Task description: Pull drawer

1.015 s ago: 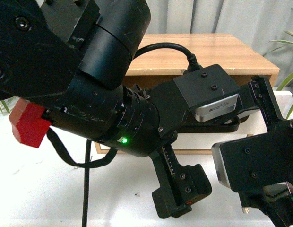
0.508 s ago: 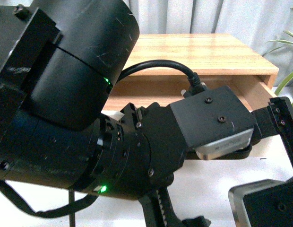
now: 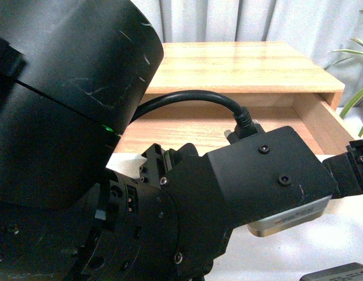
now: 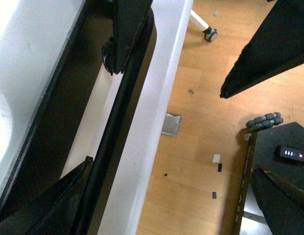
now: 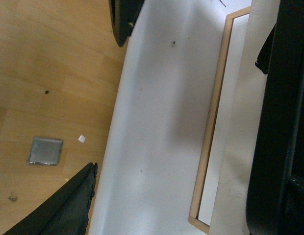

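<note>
Jaws of the left gripper [image 4: 99,111] stand wide apart and clamp nothing. In the left wrist view the long black handle [image 4: 115,142] runs lengthwise along the left side, passing close by the left fingertip only; whether that one touches the bar I cannot tell. Biggest in the front view is the left arm [image 3: 70,146], a black bulk that fills the near left and reaches forward and to the right, its wrist camera box [image 3: 269,175] held low in front of the cabinet, with a black cable [image 3: 193,96] arching into it. Behind the arm sits the wooden cabinet [image 3: 240,61], and under its top the drawer [image 3: 187,126] stands open, its light wood inside showing and its right side wall running toward the robot; the arm hides its white front in that view. Below lies the white table [image 5: 157,122], its edge bordering a wood floor [image 5: 44,73]. Over that edge hangs the right gripper [image 5: 108,105], its fingers far apart and empty. Smallest, a grey square plate [image 4: 171,124] lies on the floor just beside the table edge.
</note>
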Motion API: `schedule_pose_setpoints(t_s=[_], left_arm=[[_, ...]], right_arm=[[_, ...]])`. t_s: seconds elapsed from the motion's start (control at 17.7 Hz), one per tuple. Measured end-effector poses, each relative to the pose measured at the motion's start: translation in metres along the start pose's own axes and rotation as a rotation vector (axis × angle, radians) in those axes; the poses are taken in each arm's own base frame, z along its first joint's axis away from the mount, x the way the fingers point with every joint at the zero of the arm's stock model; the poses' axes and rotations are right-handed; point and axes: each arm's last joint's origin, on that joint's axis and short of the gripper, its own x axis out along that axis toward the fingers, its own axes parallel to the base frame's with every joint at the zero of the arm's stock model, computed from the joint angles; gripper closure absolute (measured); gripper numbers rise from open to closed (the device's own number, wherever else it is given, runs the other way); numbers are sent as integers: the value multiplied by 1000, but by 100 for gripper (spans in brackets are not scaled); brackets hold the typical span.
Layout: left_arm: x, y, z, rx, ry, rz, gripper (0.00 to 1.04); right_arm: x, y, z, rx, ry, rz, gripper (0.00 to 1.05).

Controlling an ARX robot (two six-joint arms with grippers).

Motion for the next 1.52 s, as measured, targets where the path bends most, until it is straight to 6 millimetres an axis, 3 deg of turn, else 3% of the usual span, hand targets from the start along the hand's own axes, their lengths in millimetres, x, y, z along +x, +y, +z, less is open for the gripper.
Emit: schedule_pose_setpoints(t_s=[0.23, 0.34, 0.45, 0.68, 0.9, 1.02, 1.13, 1.35, 1.47, 1.52], left_arm=[[-25, 8, 14, -66, -101, 59, 7], [-36, 9, 18, -112, -130, 63, 7], [-78, 19, 29, -242, -340, 115, 7], [-104, 40, 4, -431, -406, 356, 7], [-128, 63, -41, -754, -317, 669, 7], [-153, 68, -68, -930, -320, 858, 7], [-171, 61, -86, -1020, -342, 946, 7], [-189, 39, -98, -1062, -352, 1009, 7], [-195, 24, -96, -1015, -339, 1061, 7], [-197, 15, -94, -951, -378, 1077, 9]], right_arm=[[-8, -3, 2, 37, -22, -31, 6], [-24, -11, 9, 42, -44, -78, 6], [-59, -28, 14, 258, -178, -143, 6], [-78, -41, -3, 528, -186, -274, 6], [-93, -52, -18, 850, -111, -471, 6], [-107, -51, -30, 1162, -72, -573, 6], [-119, -46, -35, 1328, -109, -652, 6], [-133, -26, -37, 1528, -165, -733, 6], [-140, -19, -36, 1532, -184, -790, 7], [-143, -14, -31, 1432, -192, -990, 16]])
